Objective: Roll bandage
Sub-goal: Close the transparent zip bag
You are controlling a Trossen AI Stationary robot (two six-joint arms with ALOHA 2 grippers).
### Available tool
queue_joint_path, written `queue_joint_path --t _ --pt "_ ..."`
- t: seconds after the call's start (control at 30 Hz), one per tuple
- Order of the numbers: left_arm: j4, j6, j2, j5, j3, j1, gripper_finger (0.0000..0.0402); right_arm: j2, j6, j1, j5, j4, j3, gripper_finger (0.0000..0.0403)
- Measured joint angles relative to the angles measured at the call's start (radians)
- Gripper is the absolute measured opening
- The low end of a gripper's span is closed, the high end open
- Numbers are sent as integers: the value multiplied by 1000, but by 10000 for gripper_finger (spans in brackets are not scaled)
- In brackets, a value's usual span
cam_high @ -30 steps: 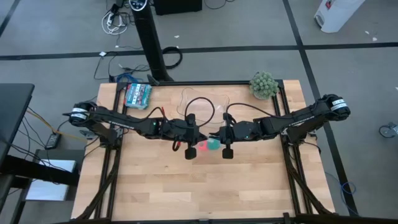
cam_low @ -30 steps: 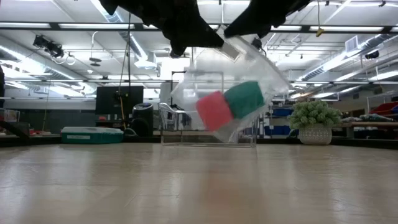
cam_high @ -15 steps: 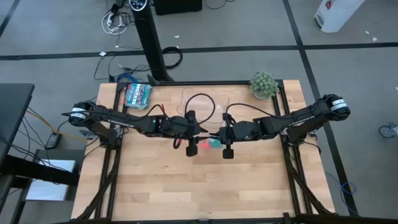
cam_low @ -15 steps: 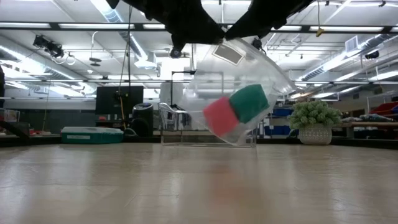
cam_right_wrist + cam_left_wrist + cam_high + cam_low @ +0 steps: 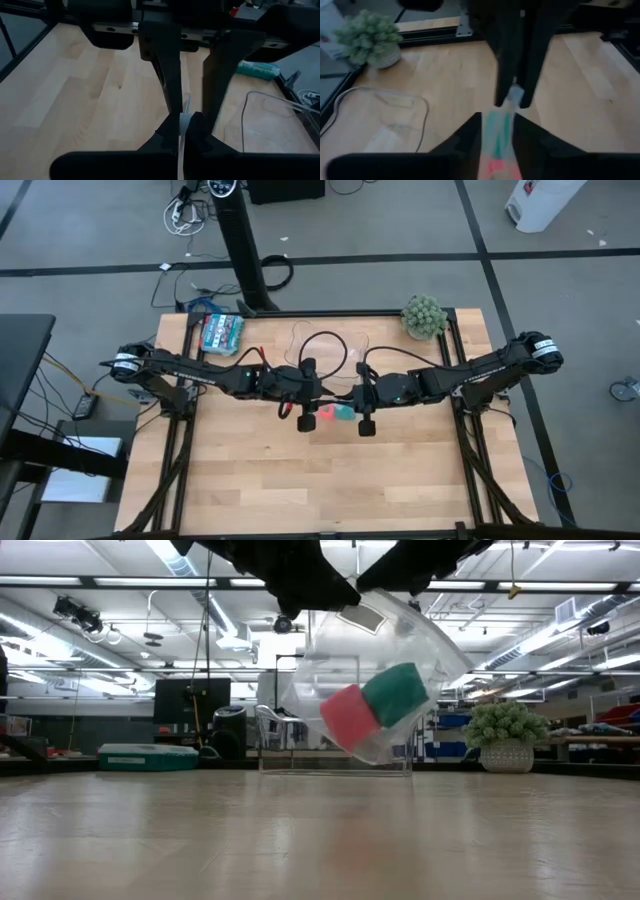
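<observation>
A clear plastic bag (image 5: 400, 635) hangs above the table between my two grippers. Inside it, at its bottom, lie the teal bandage (image 5: 396, 694), rolled into a compact cylinder, and a pink block (image 5: 349, 718). My left gripper (image 5: 306, 413) and my right gripper (image 5: 366, 412) face each other over the table's middle, only the right one shut on the bag's upper part. In the high view the bandage (image 5: 343, 413) and the block (image 5: 312, 420) show between them. My left gripper is partly open around the bag's upper part (image 5: 496, 131), coming level from the table's left. The bag hangs below, clear of the table, tilted. My right gripper pinches the bag's thin top edge (image 5: 184, 121) between its two fingers, coming level from the table's right. The bag hangs below it, clear of the table.
A flat teal-patterned packet (image 5: 222, 332) lies at the table's far left. A small potted plant (image 5: 424, 315) stands at the far right corner. A clear stand with a dark cable (image 5: 330, 348) sits behind the grippers. Bare wood lies toward the near edge.
The bag has swayed a little under the grippers, toward the table's right and back, with the pink block and the bandage shifting inside it. My right gripper keeps its hold, my left gripper has opened a little, and both stay about where they were.
</observation>
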Motion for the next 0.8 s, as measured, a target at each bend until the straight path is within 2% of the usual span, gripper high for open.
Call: queue_joint_path --t 0.13,0.17,0.37,0.8 --pt "13 33 1 63 0 2 25 0 0 0 -19 3 0 0" --pt "23 36 1 73 0 3 14 0 0 0 -24 3 0 0" --pt "43 45 3 54 -1 3 4 -2 71 0 -41 -24 2 0" --pt "66 38 4 15 -3 4 1 -1 220 15 37 -54 -83 0"
